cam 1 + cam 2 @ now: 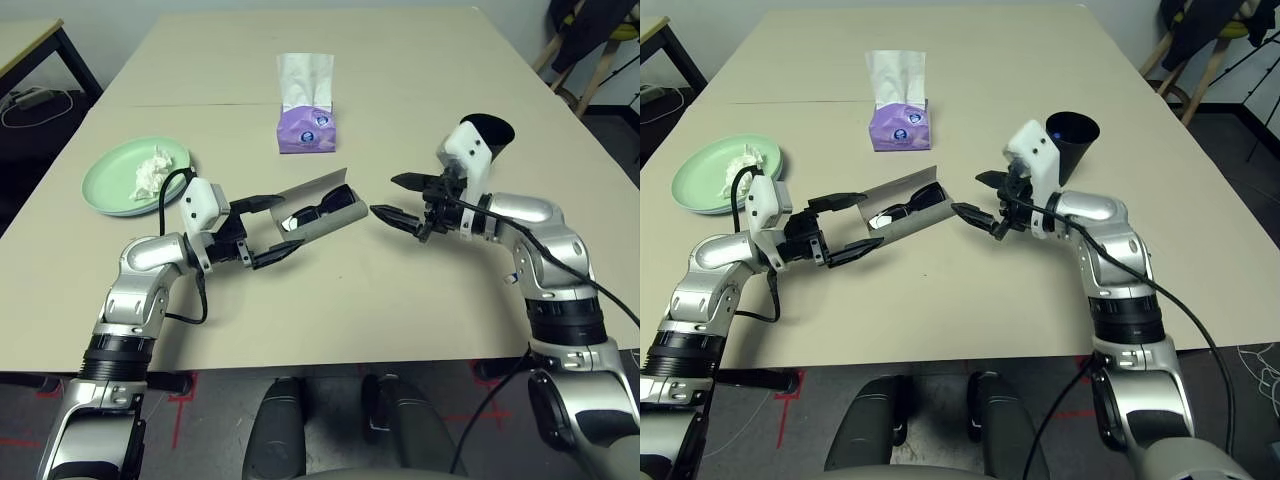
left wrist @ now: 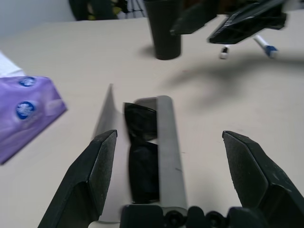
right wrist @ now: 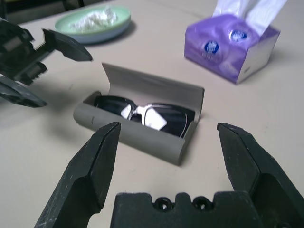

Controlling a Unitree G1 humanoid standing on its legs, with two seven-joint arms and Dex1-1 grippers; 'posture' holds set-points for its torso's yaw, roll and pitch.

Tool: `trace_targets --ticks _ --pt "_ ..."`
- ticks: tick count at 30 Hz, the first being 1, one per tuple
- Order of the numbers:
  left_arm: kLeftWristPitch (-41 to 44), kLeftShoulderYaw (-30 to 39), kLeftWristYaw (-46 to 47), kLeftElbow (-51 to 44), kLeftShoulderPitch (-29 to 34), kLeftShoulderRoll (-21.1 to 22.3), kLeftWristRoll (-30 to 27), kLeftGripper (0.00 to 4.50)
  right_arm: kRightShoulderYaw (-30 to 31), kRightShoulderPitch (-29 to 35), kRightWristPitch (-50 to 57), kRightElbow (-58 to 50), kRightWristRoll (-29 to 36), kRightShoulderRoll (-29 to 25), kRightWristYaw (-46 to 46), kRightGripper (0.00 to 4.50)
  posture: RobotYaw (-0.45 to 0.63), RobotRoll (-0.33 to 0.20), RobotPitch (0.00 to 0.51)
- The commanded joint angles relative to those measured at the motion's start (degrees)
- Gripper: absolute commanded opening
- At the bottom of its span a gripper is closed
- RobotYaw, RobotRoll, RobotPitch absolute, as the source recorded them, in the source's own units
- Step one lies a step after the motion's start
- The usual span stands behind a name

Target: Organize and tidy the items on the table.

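On the beige table [image 1: 400, 290] a grey glasses case [image 3: 137, 124] lies open near the middle, its lid [image 3: 152, 90] standing up along the far side and the black sunglasses [image 3: 142, 113] folded inside the tray. The left gripper [image 1: 262, 229] sits at the case's left end with its two black fingers spread wide, one finger above and one below that end, holding nothing; in its own wrist view the case runs between the parted fingers without visible contact. The right gripper [image 1: 396, 198] faces the case's right end from just beside it, fingers likewise spread apart and empty, with a small gap to the case. Both grippers point roughly level toward each other across the case. A pale green plate [image 1: 120, 180] rests on the table to the left, well apart from the case, with a crumpled white tissue [image 1: 152, 174] lying in it. Beyond the case stands a purple tissue box [image 1: 306, 125] with a white sheet sticking up from its top. A black cup [image 1: 1072, 140] stands upright on the right side of the table, behind the right wrist. A small pen with a blue tip [image 2: 264, 45] lies on the tabletop under the right arm, seen beneath the right gripper's fingers in the left wrist view.
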Motion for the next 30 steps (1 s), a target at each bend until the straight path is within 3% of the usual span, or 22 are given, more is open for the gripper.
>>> trace_targets --ticks 1,3,9,13,16,20,26,30 --pt "-3.8 1.3 0.6 3.2 -0.4 -0.4 0.8 4.5 0.4 3.3 -11.3 5.7 1.0 -0.5 0.3 4.45 0.09 0.0 0.151" --pt "-5.0 1.7 0.1 4.6 -0.7 -0.5 0.2 4.5 0.4 4.5 -18.6 8.5 0.9 -0.6 0.2 4.45 0.09 0.0 0.156" --pt "-11.8 2.7 -4.6 11.6 -2.2 -0.9 -0.9 4.5 -1.2 5.5 -21.6 15.1 6.0 -3.5 3.1 4.45 0.09 0.0 0.164" --pt "-13.8 2.7 -6.5 16.6 -3.8 -0.4 -0.2 4.5 -0.6 5.6 -21.0 13.8 7.4 -4.8 2.1 4.45 0.08 0.0 0.162" --pt "-13.4 3.3 -8.0 20.9 -5.3 -0.2 -0.9 3.88 -0.1 5.7 -19.7 11.5 8.2 -5.0 0.9 4.5 0.07 0.0 0.161" --pt "-16.5 3.0 -11.0 25.5 -6.9 -0.5 -0.2 2.39 0.6 6.3 -19.3 10.9 8.1 -5.8 0.3 4.5 0.06 0.0 0.162" --pt "-19.3 2.7 -14.7 33.5 -11.5 -0.8 1.1 0.05 0.6 6.4 -27.1 16.1 6.4 -7.0 0.6 4.5 0.06 0.0 0.165" --pt "-18.5 3.0 -13.4 36.8 -14.0 -0.5 2.0 0.02 1.1 6.5 -26.9 15.6 7.2 -6.4 0.3 4.5 0.06 0.0 0.163"
